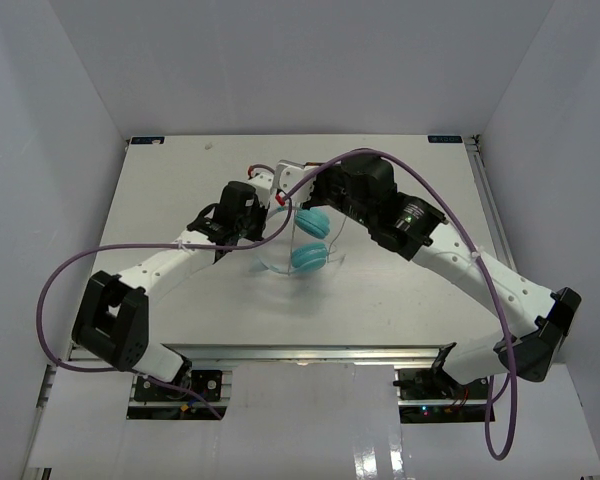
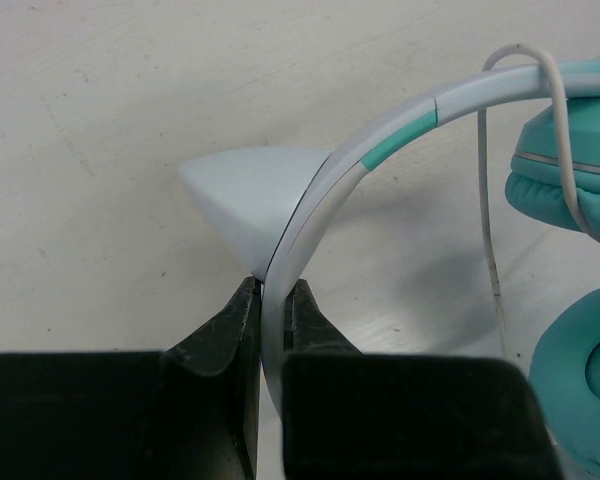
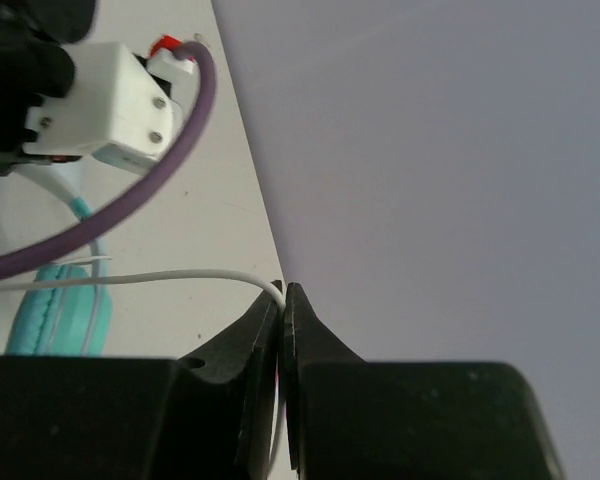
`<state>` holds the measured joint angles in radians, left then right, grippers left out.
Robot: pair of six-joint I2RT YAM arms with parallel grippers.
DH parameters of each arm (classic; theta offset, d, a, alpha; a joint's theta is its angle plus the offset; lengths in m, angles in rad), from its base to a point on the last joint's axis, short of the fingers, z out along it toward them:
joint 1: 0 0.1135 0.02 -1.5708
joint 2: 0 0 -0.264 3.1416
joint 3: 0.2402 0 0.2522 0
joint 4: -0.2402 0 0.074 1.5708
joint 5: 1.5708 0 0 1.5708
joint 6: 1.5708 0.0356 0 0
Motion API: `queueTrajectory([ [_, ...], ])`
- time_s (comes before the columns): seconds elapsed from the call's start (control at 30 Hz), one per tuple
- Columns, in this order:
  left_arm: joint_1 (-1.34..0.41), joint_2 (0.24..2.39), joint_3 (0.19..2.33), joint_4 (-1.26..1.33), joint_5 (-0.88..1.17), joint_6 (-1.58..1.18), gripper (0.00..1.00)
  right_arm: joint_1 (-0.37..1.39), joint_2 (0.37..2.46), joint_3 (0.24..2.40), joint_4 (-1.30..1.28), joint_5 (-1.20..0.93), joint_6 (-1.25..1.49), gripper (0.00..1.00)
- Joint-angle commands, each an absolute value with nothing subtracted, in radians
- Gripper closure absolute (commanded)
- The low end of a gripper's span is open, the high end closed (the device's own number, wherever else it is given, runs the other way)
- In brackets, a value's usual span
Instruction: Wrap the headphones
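At the left of the overhead view, your left arm (image 1: 160, 265) reaches inward across the white surface (image 1: 180, 180) toward its middle. A thick purple cable (image 1: 50, 290) loops out beside this arm.

The left pincer (image 2: 272, 290) is clenched on the headphones (image 1: 308, 257). In the left wrist view its two dark tips pinch the pale headband (image 2: 380, 150) edge-on, one tip touching each face. From the tips the band curves up and to the right, past a short teal inlay, to the two teal ear cups (image 2: 570, 180) at the right edge of that view. A pale wedge-shaped form (image 2: 250, 190) lies just behind the band on the surface; you cannot tell what it is. The thin white cord (image 2: 490, 240) loops over the band near the upper cup and drops toward the surface between the band and the cups.

At the centre of the overhead view, the two cups sit one behind the other, between the two wrists. The band arcs out from them toward the left pincer.

Behind and above the cups, the right pincer (image 3: 282, 295) is clenched on the cord. In the right wrist view the cord runs in from the left, bends at the tips and passes down between the two closed fingers. One teal cup shows at the lower left of that view, well apart from the tips.

At the far right, your right arm (image 1: 480, 270) slants back toward its base.
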<state>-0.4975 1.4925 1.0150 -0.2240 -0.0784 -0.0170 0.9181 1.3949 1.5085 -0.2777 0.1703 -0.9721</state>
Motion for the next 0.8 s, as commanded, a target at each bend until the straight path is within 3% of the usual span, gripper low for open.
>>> queueTrajectory([
  [0.0,-0.522,1.356,0.980,-0.169,-0.035,-0.052,1.00,0.876,1.376,1.511,-0.166,0.207,-0.959,0.92],
  [0.53,-0.601,1.185,0.962,-0.255,0.039,-0.025,1.00,0.760,1.408,1.458,-0.072,0.114,-0.880,0.92],
  [0.77,-0.633,1.109,0.977,-0.310,0.061,-0.019,1.00,0.626,1.467,1.443,-0.053,-0.013,-0.762,0.92],
])
